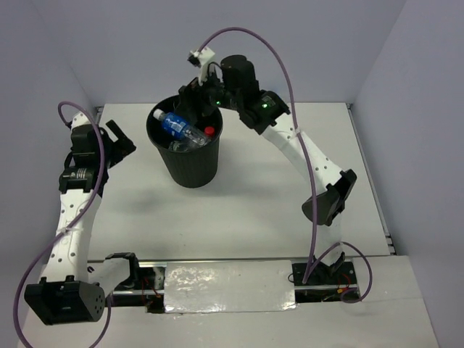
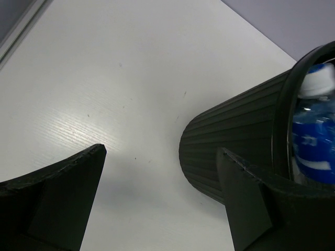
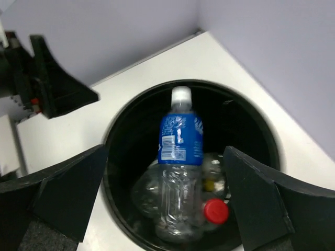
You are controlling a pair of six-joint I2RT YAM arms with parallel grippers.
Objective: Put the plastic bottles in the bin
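Note:
The black bin stands at the table's back centre. Several plastic bottles lie inside it. On top is a clear one with a blue label and white cap, slanted against the wall. Beside it is a red-capped bottle. My right gripper hangs open and empty over the bin's far rim. Its wrist view looks down on the blue-label bottle, the red cap and the bin rim between its fingers. My left gripper is open and empty, left of the bin.
White walls close the table's back and sides. The left gripper also shows in the right wrist view, beyond the bin. The blue-label bottle shows over the bin's rim in the left wrist view.

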